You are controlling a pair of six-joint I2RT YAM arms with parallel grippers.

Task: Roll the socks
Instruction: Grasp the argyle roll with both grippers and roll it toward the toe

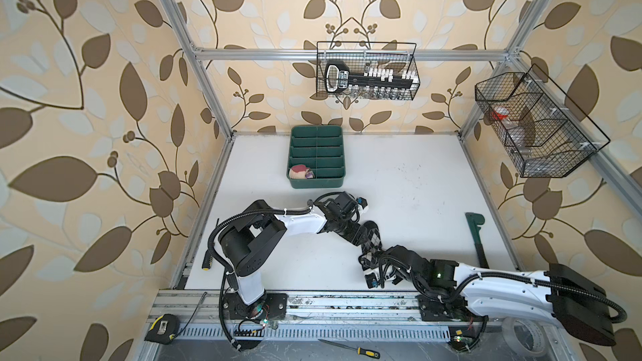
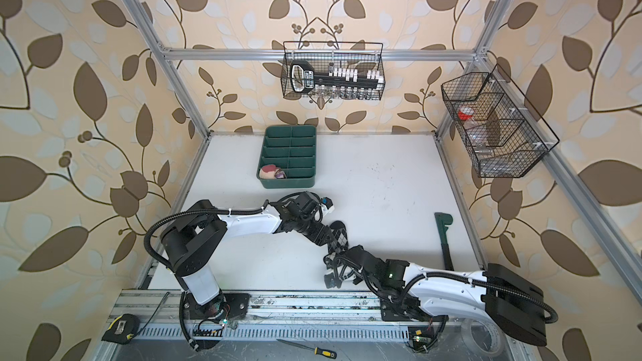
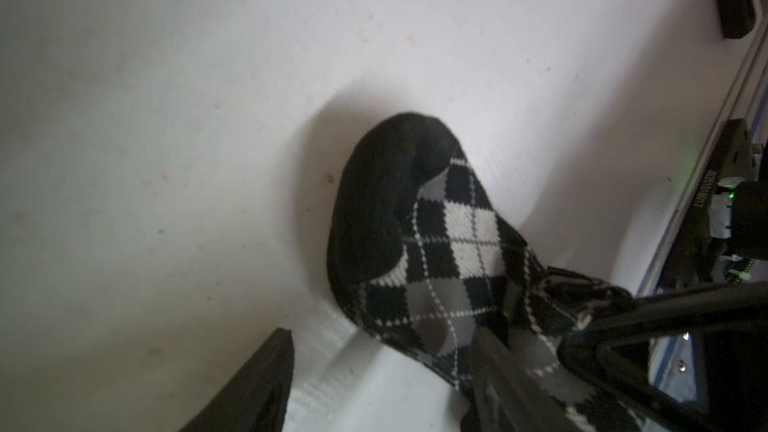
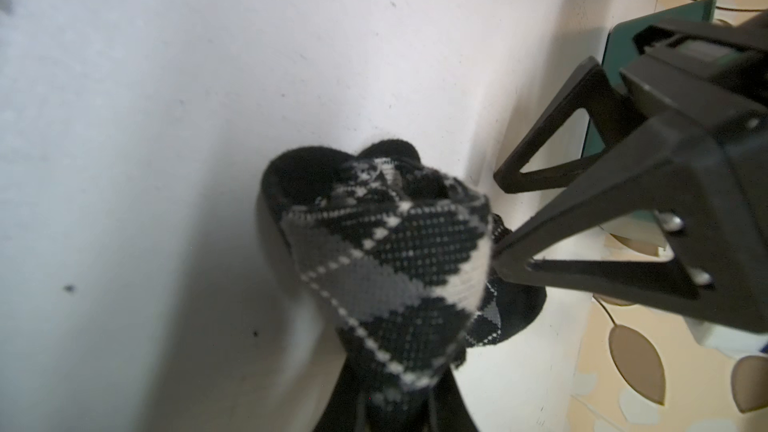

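The long black, grey and white argyle fabric sock (image 1: 372, 237) lies on the white desk (image 1: 417, 175) toward its front middle. In both top views (image 2: 339, 237) it runs from a black toe at the far end to a bunched near end. The right end effector (image 4: 395, 405) is clamped on that near end. In the right wrist view the fabric is pinched between its fingers and stands up off the desk in a crumpled fold.

The left end effector (image 3: 374, 384) stands open over the toe half of the sock. In the left wrist view one finger (image 3: 498, 367) lies over the patterned fabric, the other finger (image 3: 257, 380) is over bare desk beside it, and the black toe lies ahead of them. The right wrist view shows the same two fingers well apart, one tip touching the sock.

The shorter ribbed beige sock with maroon and purple parts (image 1: 301, 171) sits rolled into a bundle in the front left compartment of the dark green plastic divided tray (image 1: 319, 183). The tray stands at the back of the desk, apart from both arms.

A green-headed wrench with a dark handle (image 1: 478, 241) lies on the right side of the desk. Two black wire baskets hang on the frame, one at the back (image 1: 366, 71) and one at the right (image 1: 535, 126). Below the front rail lie a black and yellow tape measure (image 1: 161, 328) and a yellow-handled screwdriver (image 1: 351, 347).
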